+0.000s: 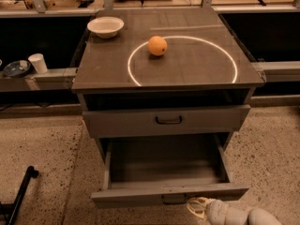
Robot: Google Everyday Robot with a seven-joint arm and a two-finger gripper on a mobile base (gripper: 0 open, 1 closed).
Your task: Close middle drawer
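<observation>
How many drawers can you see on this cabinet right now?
2. The top drawer sits just under the tabletop; the middle drawer is pulled far open below it, with the gripper by its front. A third may be hidden beneath.
</observation>
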